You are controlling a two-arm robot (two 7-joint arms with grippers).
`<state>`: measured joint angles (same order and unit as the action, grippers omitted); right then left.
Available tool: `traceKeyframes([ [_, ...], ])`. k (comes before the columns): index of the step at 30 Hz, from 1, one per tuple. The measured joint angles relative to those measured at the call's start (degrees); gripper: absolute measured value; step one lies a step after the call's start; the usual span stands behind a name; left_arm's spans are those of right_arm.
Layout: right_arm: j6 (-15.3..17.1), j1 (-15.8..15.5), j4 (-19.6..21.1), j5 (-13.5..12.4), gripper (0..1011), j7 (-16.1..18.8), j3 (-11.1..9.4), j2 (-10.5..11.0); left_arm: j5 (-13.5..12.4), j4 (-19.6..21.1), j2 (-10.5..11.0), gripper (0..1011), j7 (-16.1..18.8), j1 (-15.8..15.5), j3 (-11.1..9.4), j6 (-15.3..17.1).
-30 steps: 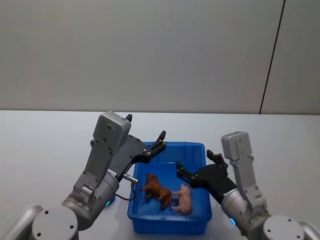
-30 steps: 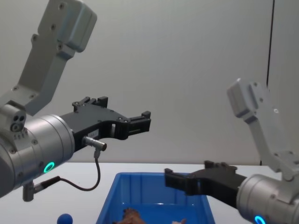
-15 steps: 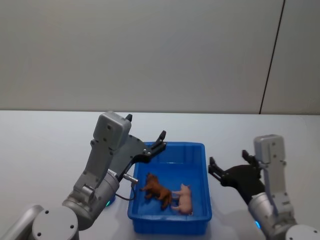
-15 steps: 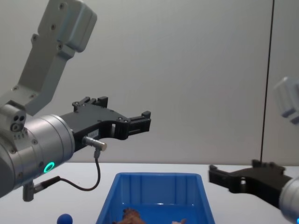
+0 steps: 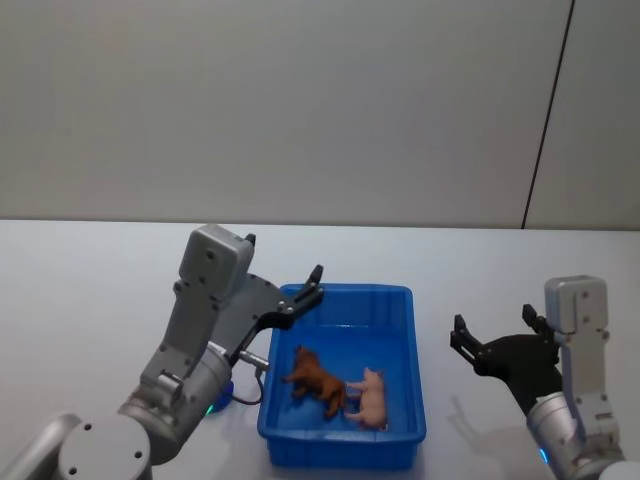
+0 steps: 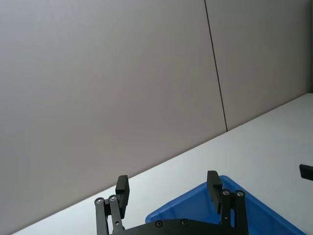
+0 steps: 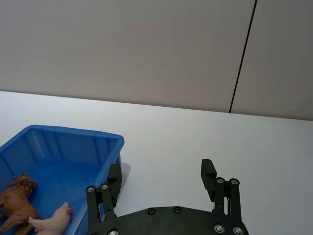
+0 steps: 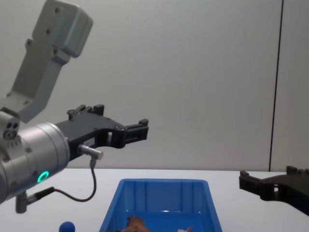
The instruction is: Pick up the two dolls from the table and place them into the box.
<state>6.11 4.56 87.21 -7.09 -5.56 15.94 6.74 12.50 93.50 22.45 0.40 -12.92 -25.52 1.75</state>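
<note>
Right claw [image 7: 160, 174] has backed off to the right of the bright blue ribbed plastic box [image 5: 350, 291], released and empty. Left claw [image 6: 167, 183] is also released, above the box's left rim. Pale pink pointed-ear doll [image 5: 368, 398] and shaggy reddish-brown doll [image 5: 315, 378] lie inside the box. Task looks done.

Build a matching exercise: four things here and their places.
1 shaggy reddish-brown toy animal
2 pale pink toy animal
3 small blue ball
4 right hand

A on the white tabletop, left of the bright blue rectangular plastic box
B open, right of the box
C in the box, toy on the left
D in the box, toy on the right

Pairs: 1-C, 2-D, 3-A, 4-B
</note>
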Motion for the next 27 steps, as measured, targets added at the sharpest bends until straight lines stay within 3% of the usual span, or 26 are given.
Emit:
traceKeyframes([
  [17, 0.09, -0.77, 0.9, -0.17, 1001, -1.23, -0.43, 0.56, 6.22, -0.28, 2.34, 1001, 1.36, 1.66, 2.42, 5.08],
  [27, 0.09, -0.93, 1.13, -0.24, 1001, -1.53, -0.52, 0.67, 10.5, -4.81, 3.29, 1001, -1.73, 1.17, 4.21, 8.59],
])
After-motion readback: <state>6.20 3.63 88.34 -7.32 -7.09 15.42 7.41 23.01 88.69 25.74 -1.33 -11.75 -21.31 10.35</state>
